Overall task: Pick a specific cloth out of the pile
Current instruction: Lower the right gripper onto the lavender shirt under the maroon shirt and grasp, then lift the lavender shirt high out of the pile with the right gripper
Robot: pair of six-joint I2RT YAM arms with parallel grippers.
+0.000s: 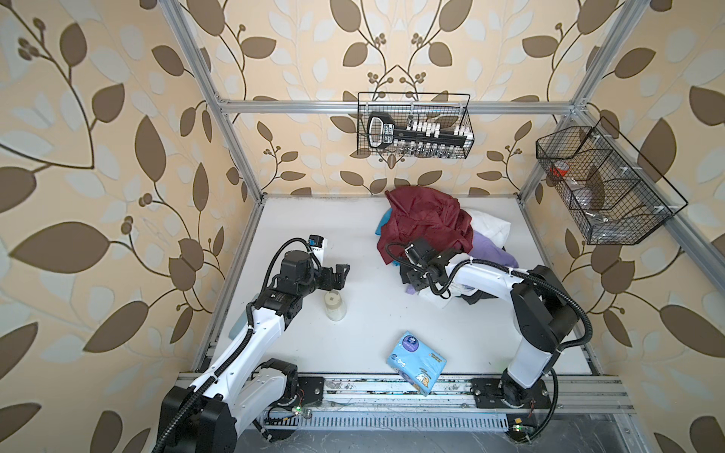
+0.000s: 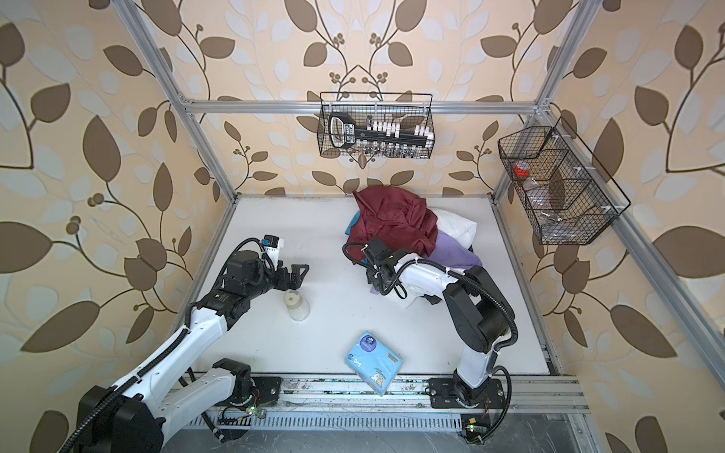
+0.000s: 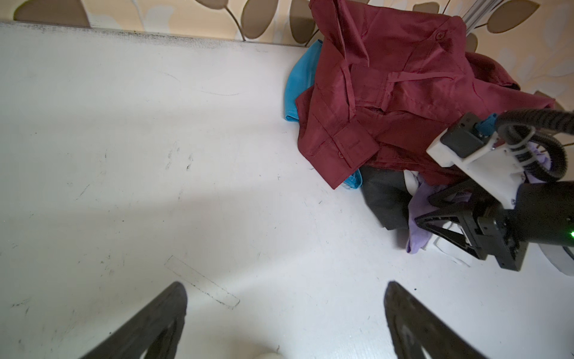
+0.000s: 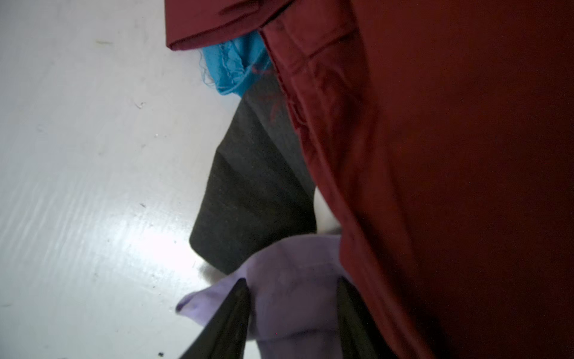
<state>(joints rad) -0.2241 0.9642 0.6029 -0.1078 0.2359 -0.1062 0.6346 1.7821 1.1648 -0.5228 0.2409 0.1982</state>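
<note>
The fingers of the right gripper stand apart astride a fold of the cloth, lavender at the lower right of the pile in both top views, so it should pinch lavender only, then draw it from under the dark red garment.

L pincer agape, R pincer low
</note>
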